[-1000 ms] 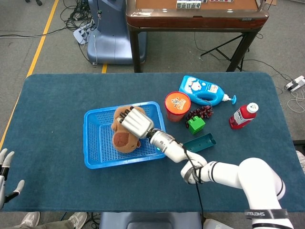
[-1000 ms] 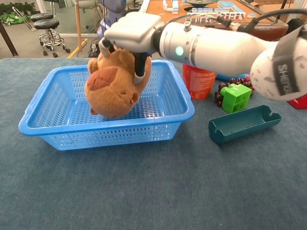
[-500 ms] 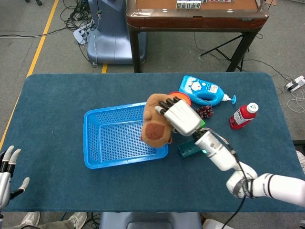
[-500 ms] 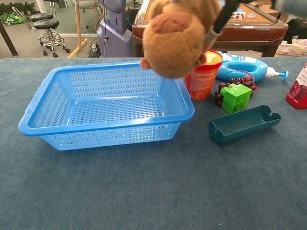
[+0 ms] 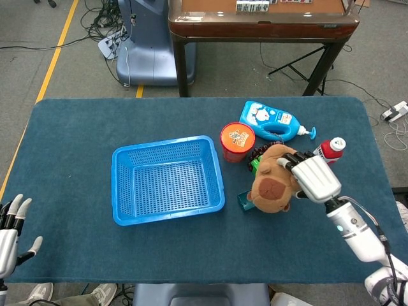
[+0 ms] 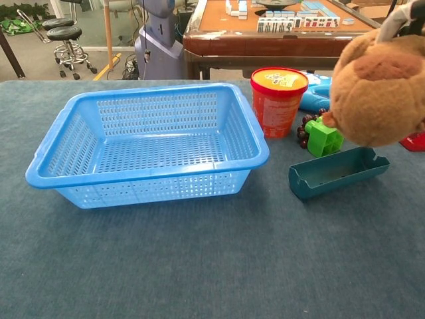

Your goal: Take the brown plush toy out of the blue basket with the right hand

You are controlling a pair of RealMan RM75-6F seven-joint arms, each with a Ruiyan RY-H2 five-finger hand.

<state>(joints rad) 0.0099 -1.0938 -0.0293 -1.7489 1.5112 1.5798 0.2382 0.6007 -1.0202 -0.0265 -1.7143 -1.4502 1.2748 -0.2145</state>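
Gripped from above by the right hand (image 5: 313, 179), round brown plush toy (image 5: 273, 187) aloft right of the blue plastic mesh basket (image 5: 167, 179), best lowered onto bare cloth near the teal tray (image 6: 339, 173); left hand (image 5: 11, 224) spread, idle.

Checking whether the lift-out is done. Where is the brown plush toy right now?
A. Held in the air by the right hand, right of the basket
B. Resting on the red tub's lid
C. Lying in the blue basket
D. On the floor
A: the right hand grips the brown plush toy above the table, right of the blue basket, which holds nothing.
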